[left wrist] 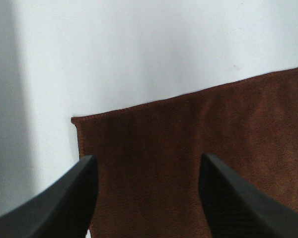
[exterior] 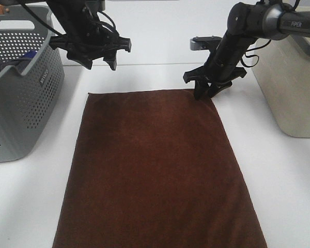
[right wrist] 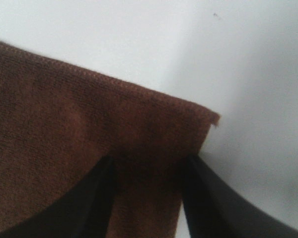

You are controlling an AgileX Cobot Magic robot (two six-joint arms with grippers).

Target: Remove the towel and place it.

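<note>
Towel (exterior: pixel 155 170) flat, right arm (exterior: pixel 268 20) lettered PIPER

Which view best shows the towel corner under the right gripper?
Right wrist: the towel corner fills the frame, just ahead of the right gripper. Exterior high shows most of the towel, but the gripper covers that corner. Left wrist shows only the opposite corner.

The towel (exterior: pixel 160 170) runs off the bottom of the high view, hiding its 2 near corners. The left edge cuts the grey basket (exterior: pixel 26 98), the right edge the beige bin (exterior: pixel 294 88). The basket's wall hides most of a dark blue cloth (exterior: pixel 27 58).
</note>
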